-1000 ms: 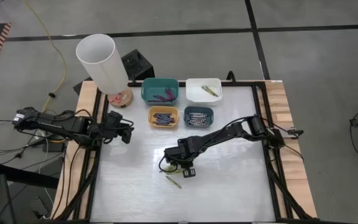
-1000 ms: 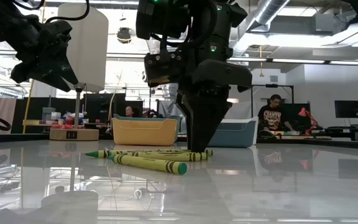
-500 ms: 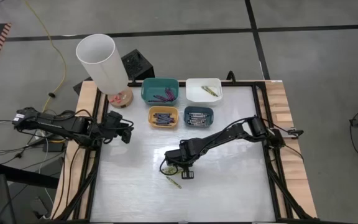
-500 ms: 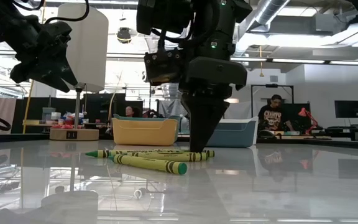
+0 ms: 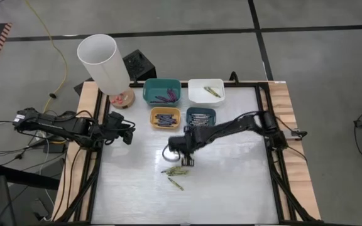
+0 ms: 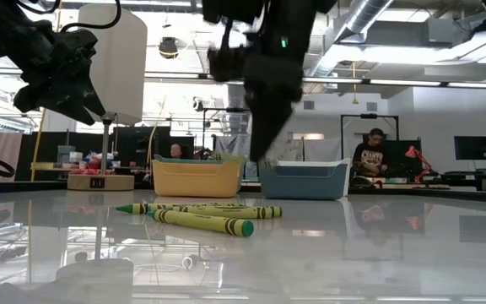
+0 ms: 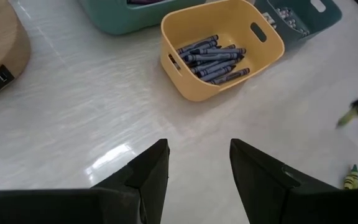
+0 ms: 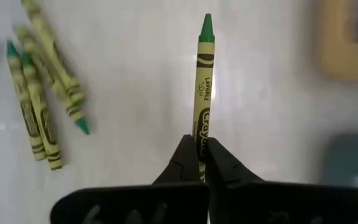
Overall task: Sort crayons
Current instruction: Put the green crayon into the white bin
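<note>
Yellow-green crayon (image 8: 203, 87) pinched at one end between the pressed-together fingers of the right pincer (image 8: 197, 163), green tip pointing away from the wrist, lifted clear of the worktop (image 5: 231, 182) just in front of the yellow bin (image 5: 164, 117). Loose yellow-green crayons (image 6: 201, 216) lying flat on the worktop (a small cluster plus one apart), a little farther from the yellow bin than the pincer. Blue crayons (image 7: 213, 57) piled inside the yellow bin. Left pincer (image 7: 197, 168) hovering to the side of the yellow bin, fingers spread, holding nothing. Dark blue bin (image 5: 201, 117) just beside the yellow one.
</note>
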Tool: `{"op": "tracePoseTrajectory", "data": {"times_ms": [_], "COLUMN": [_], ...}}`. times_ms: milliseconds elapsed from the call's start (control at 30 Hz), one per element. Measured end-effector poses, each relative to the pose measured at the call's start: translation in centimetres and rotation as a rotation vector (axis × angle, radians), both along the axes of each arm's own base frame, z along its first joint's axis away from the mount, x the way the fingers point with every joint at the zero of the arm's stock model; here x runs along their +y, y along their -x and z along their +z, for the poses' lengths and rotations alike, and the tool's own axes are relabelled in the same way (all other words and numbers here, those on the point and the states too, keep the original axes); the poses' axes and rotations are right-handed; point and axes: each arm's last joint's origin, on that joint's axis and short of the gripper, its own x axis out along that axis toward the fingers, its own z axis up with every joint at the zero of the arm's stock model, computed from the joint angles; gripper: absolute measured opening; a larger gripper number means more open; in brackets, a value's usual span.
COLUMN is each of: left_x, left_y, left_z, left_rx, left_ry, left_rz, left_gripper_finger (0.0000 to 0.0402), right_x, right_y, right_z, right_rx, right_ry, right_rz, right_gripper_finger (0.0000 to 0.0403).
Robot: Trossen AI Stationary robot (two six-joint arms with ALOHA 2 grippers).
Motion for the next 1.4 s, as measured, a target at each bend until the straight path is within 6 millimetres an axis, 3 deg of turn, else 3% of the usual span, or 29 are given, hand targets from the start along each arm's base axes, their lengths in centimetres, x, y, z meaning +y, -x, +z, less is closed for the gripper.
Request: {"op": "tracePoseTrajectory", "data": {"times_ms": [300,567,833,967,1100,1400], "left_x": [0.0,0.0,0.0,0.0,0.0,0.1], "left_y": [0.0,0.0,0.0,0.0,0.0,0.0], "left_z": [0.0,0.0,0.0,0.0,0.0,0.0], "left_rx": [-0.003,-0.021,-0.022,-0.022,-0.023,-0.026], "left_ry": [0.001,0.031,0.032,0.032,0.027,0.011], "left_rz": [0.005,0.031,0.032,0.032,0.037,0.053], "left_gripper_finger": [0.0160,0.0160,0.0160,0.0160,0.0160,0.0160], "right_x": [-7.4,-14.6,-20.8,-22.7,-23.6,-23.6], "right_y": [2.9,6.3,8.6,9.2,10.0,10.4], "right_z": [7.5,10.7,10.2,9.2,7.4,1.9], "right_rx": [-0.187,-0.229,-0.165,-0.174,-0.122,-0.124], "right_ry": [0.120,0.190,0.211,0.229,0.221,0.176], "right_rz": [-0.198,-0.389,-0.565,-0.595,-0.622,-0.619], "right_gripper_finger": [0.0000,0.0000,0.0000,0.0000,0.0000,0.0000]}}
